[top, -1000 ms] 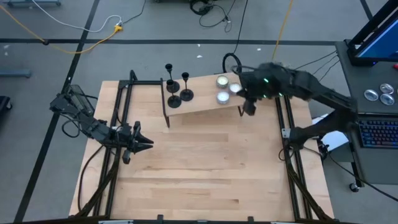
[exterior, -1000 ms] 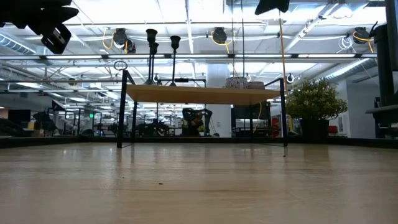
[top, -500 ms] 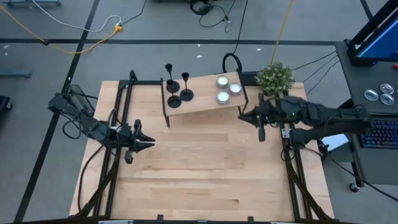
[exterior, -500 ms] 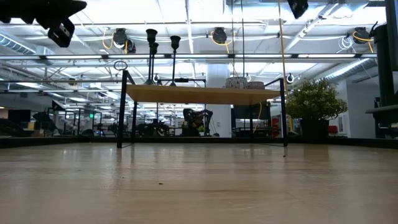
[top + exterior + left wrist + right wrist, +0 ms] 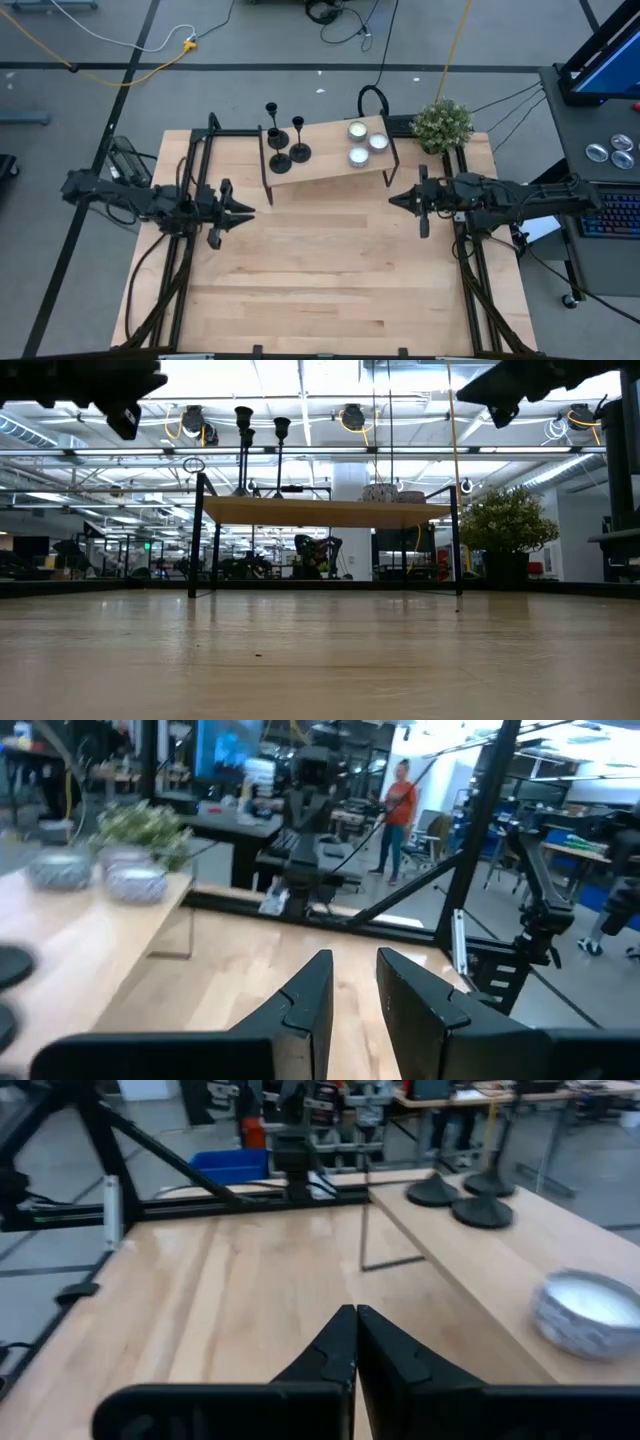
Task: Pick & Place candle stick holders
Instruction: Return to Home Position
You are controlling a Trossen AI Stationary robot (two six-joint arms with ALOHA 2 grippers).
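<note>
Three black candle stick holders (image 5: 285,140) stand by their round bases on the left end of a small raised wooden shelf (image 5: 330,163) at the table's far side; in the low view the candle stick holders (image 5: 258,450) rise above the shelf top. In the right wrist view their bases (image 5: 470,1198) show on the shelf. My left gripper (image 5: 248,211) hovers at the table's left, pointing level toward the right, slightly open (image 5: 355,985) with nothing between its fingers. My right gripper (image 5: 392,199) hovers at the right, pointing level toward the left, shut (image 5: 356,1330) and empty.
Three silver tealight cups (image 5: 362,142) sit on the shelf's right end. A potted plant (image 5: 442,123) stands at the far right corner. Black frame rails (image 5: 195,180) run along both table sides. Bare wood (image 5: 330,280) lies between the grippers and toward the near edge.
My right gripper has come down from over the shelf's right end and drawn back toward the table's near edge, tipping from pointing down to level; it stays shut, and the plant now shows. My left gripper has swung a little toward the far edge.
</note>
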